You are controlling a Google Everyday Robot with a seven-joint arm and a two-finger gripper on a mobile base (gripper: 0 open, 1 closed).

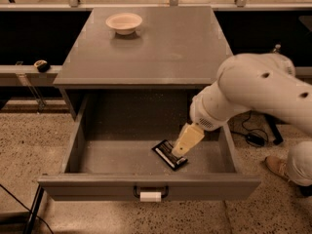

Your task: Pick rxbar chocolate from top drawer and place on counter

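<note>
Nothing legible — even on rxbar chocolate (164,153) under pincer (178,150).

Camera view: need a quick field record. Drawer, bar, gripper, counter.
drawer: open, pulled out below the counter
bar: lies flat on the drawer floor, right of centre, set at an angle
gripper: reaches down into the drawer, tip over the bar's right end; contact cannot be told
counter: no bar on it
bowl: white, upright on the counter, back left
task state: bar in the drawer, not yet on the counter
</note>
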